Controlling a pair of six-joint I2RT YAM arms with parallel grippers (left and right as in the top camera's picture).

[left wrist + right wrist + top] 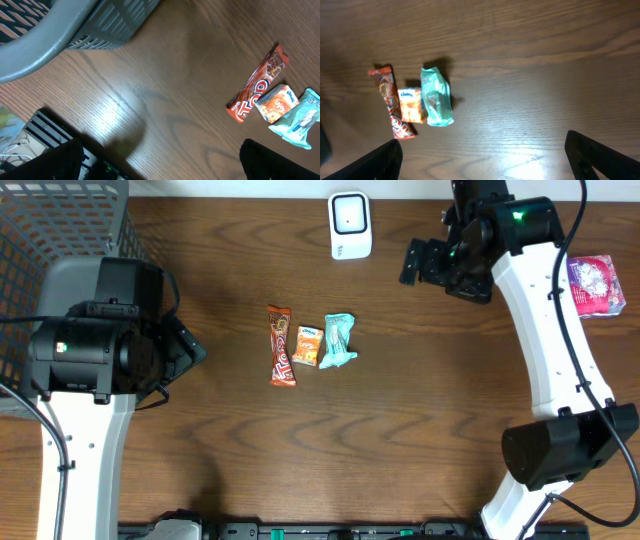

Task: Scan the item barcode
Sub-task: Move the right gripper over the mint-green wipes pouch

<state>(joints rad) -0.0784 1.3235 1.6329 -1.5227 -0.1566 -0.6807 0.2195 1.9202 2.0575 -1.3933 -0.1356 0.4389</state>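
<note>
Bar (282,346) red, packet (307,346) orange, pack (339,341) teal; left pincer (160,152), right pincer (482,145) spread empty.

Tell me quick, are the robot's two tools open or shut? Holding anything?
Left tool: open, holding nothing.
Right tool: open, holding nothing.

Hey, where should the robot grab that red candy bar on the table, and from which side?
Take the candy bar across its narrow width, near its far brown end, coming straight down from above. It lies flat on the table, so only the long edges offer a pinch. The orange packet sits right beside one long edge lower down, while the far end is free on both sides.
</note>
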